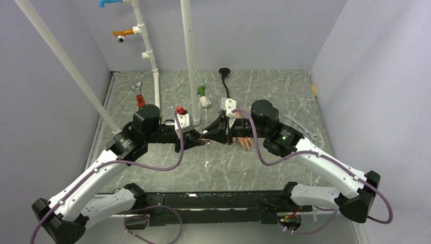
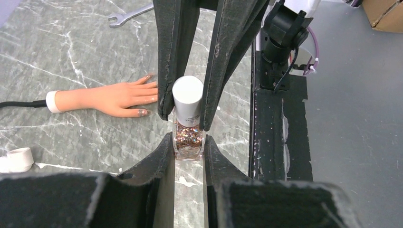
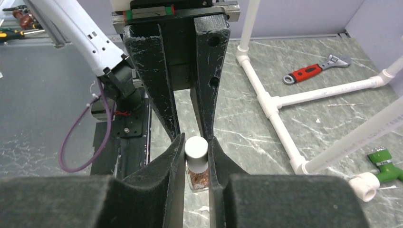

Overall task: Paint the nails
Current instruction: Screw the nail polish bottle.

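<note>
A small clear polish bottle (image 2: 189, 137) with copper glitter and a white cap (image 2: 188, 96) is held high above the table between both grippers. My left gripper (image 2: 188, 141) is shut on the glass body. My right gripper (image 3: 196, 145) is shut on the white cap (image 3: 196, 148). In the top view the two grippers meet tip to tip (image 1: 206, 138). The peach mannequin hand (image 2: 110, 97) lies flat beside them, fingers toward the bottle. Its nails (image 2: 142, 112) show at the fingertips. In the top view the hand (image 1: 245, 143) is mostly hidden under my right arm.
A white pipe frame (image 1: 189, 61) stands behind. A red-handled wrench (image 1: 138, 96) lies back left, a silver wrench (image 1: 299, 123) to the right. A green and white fitting (image 1: 203, 95) and the hand's black stem (image 1: 224, 81) lie at the back. A white ring (image 2: 19, 159) lies nearby.
</note>
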Motion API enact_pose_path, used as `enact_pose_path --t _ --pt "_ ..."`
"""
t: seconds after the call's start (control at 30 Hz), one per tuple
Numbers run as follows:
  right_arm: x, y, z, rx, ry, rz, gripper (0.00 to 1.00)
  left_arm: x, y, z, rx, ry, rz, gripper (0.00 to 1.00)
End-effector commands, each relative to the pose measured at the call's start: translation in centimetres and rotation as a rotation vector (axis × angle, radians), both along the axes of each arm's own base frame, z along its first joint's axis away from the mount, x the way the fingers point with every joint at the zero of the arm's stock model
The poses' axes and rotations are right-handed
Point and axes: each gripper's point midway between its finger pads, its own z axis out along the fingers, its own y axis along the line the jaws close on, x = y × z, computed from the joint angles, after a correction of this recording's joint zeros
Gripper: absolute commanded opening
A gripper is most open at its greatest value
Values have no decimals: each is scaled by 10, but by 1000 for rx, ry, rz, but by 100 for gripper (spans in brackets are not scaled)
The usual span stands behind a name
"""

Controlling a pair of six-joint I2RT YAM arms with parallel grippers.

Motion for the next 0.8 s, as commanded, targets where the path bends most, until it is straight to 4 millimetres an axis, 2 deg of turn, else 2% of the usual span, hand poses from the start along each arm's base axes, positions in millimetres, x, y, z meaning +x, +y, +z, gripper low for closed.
enact_pose_path --t 0.0,0.13,0.43,0.77 --pt "4 -5 16 68 -3 -59 0 13 2 28 -53 -81 70 0" --pt "21 -7 16 92 33 -168 0 25 7 29 -49 -89 152 0" --pt "41 -11 17 176 140 -351 0 33 12 33 -66 -103 217 0" --pt "39 -4 16 200 216 -382 0 38 13 32 -65 -97 249 0"
